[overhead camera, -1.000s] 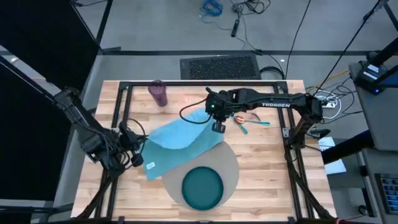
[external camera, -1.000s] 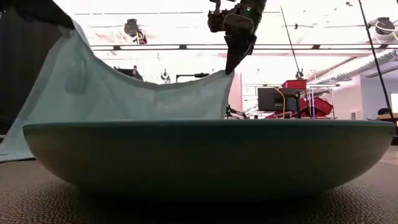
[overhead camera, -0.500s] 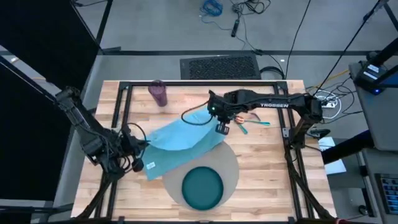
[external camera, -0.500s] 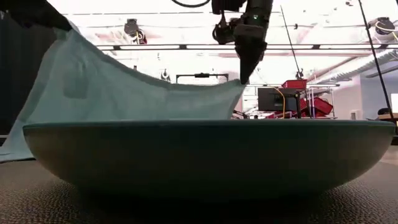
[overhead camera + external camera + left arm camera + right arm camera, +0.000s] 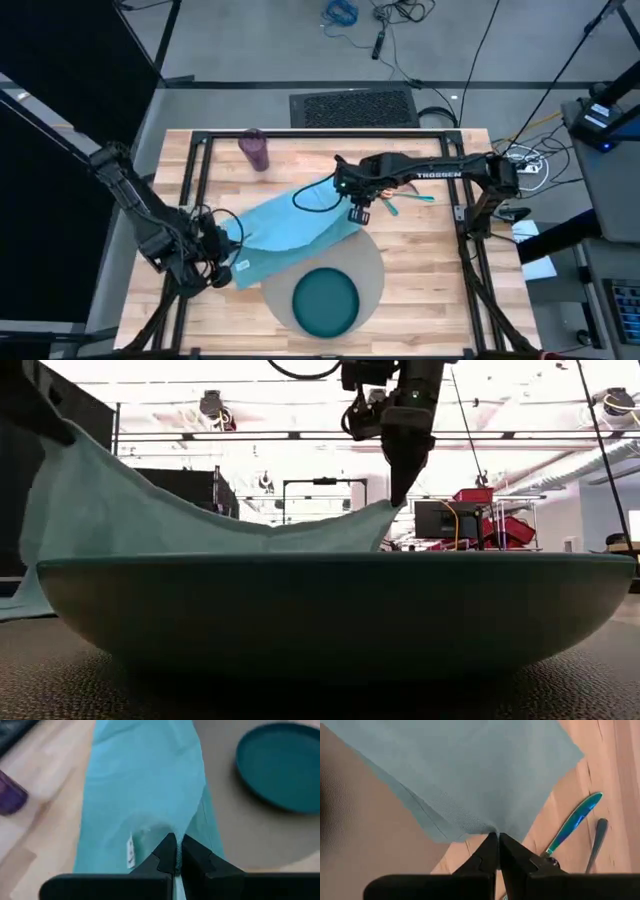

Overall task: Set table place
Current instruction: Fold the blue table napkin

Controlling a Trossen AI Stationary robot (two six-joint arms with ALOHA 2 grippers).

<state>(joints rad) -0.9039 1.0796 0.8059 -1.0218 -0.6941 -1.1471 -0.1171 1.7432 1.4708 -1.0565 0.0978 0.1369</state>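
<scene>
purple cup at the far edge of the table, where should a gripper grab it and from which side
Probably around the mid-body of the translucent purple cup, coming in level from the side. It appears to stand upright and alone on the light wooden plank table, well away from the light-blue cloth napkin, so the nearer left gripper has free access.

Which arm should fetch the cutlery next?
Right. Its tool, shut on the napkin, hangs right beside the cutlery. The left tool pinches the napkin's left corner, across the table.

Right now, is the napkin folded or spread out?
Spread and lifted, not folded flat: the napkin hangs stretched between the left tool and right tool, each shut on an edge, sagging in the middle.
</scene>
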